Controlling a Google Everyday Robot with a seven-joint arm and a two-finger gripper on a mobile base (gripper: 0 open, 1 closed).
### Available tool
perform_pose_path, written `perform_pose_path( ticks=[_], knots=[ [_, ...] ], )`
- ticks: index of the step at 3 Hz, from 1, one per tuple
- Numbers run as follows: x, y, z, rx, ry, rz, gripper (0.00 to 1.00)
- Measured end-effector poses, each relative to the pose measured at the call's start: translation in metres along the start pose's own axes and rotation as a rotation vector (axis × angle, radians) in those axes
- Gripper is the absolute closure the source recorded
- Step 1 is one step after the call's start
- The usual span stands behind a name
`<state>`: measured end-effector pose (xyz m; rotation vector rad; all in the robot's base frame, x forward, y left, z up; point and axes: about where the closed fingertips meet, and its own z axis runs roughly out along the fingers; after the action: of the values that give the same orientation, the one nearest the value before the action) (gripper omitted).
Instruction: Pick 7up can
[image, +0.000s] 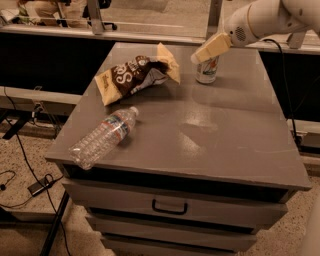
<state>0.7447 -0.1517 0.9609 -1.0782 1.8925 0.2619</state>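
Observation:
The 7up can (206, 71) stands upright at the far right of the grey cabinet top (225, 130); it is silvery-white with green markings. My gripper (199, 56) reaches in from the upper right on a white arm, and its cream-coloured fingers (212, 47) lie right over the can's top, hiding the rim. I cannot see whether it touches the can.
A brown and yellow snack bag (135, 74) lies at the far left of the top. A clear plastic water bottle (104, 136) lies on its side near the front left edge. Drawers (170, 206) face the front. Cables (25, 170) run on the floor at the left.

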Motion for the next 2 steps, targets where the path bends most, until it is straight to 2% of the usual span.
perform_pose_path(
  ticks=[2],
  knots=[
    [0.037, -0.014, 0.032, 0.053, -0.125, 0.144, 0.0]
  ],
)
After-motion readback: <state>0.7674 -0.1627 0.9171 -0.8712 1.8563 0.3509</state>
